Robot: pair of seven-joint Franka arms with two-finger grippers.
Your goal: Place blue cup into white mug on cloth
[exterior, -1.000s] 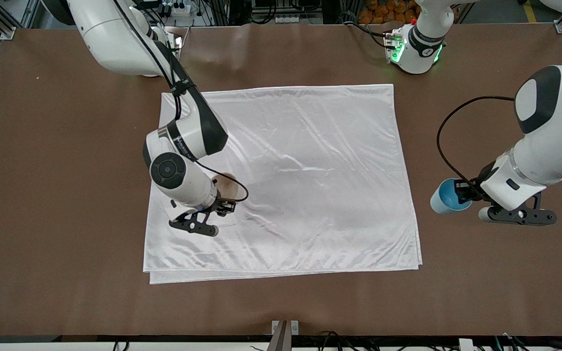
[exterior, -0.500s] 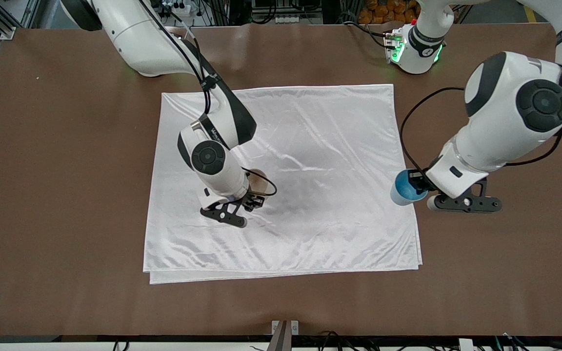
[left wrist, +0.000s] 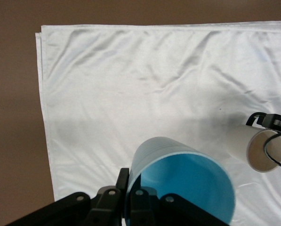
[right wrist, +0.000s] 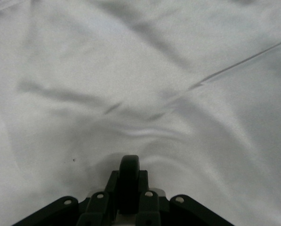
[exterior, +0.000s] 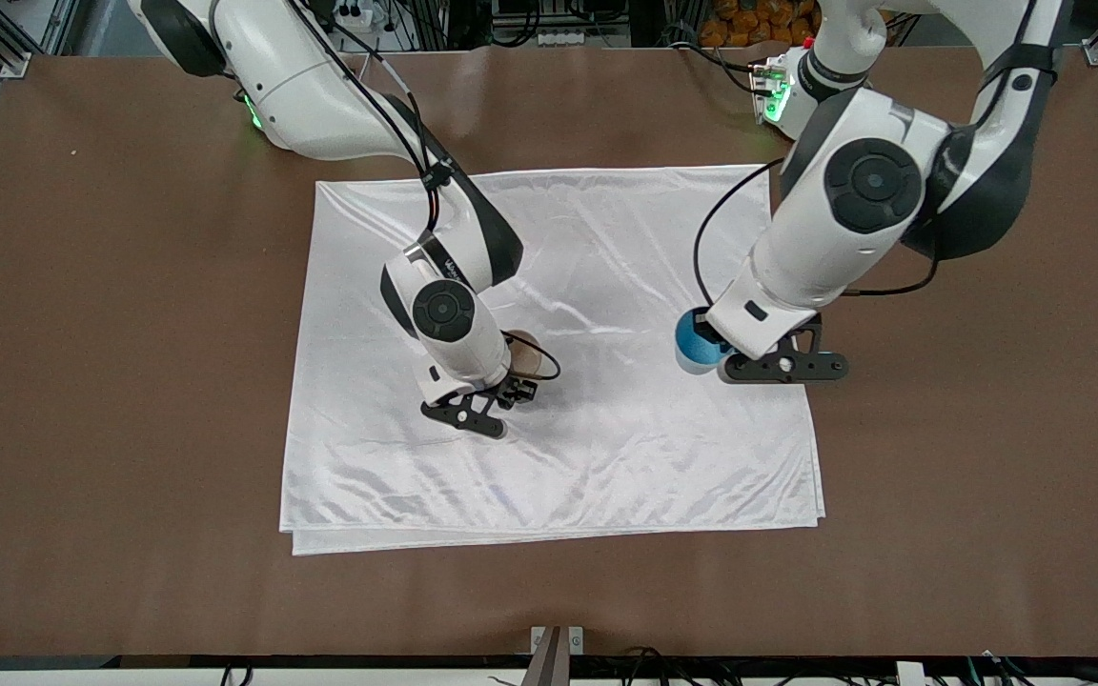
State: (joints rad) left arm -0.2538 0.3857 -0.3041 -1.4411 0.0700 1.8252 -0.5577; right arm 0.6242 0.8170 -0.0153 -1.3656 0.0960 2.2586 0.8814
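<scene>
A: The left gripper (exterior: 713,354) is holding the blue cup (exterior: 695,341) in closed jaws, over the cloth (exterior: 606,248) edge. The white mug (exterior: 522,351) is held upright in the right gripper (exterior: 509,379), jaws closed on its black handle, over the cloth middle.

B: Risk?

A: The mug is making the cup miss. In the front view the arm is hiding most of the mug.

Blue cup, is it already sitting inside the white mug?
No, the blue cup is held by the left gripper over the cloth, apart from the white mug.
</scene>
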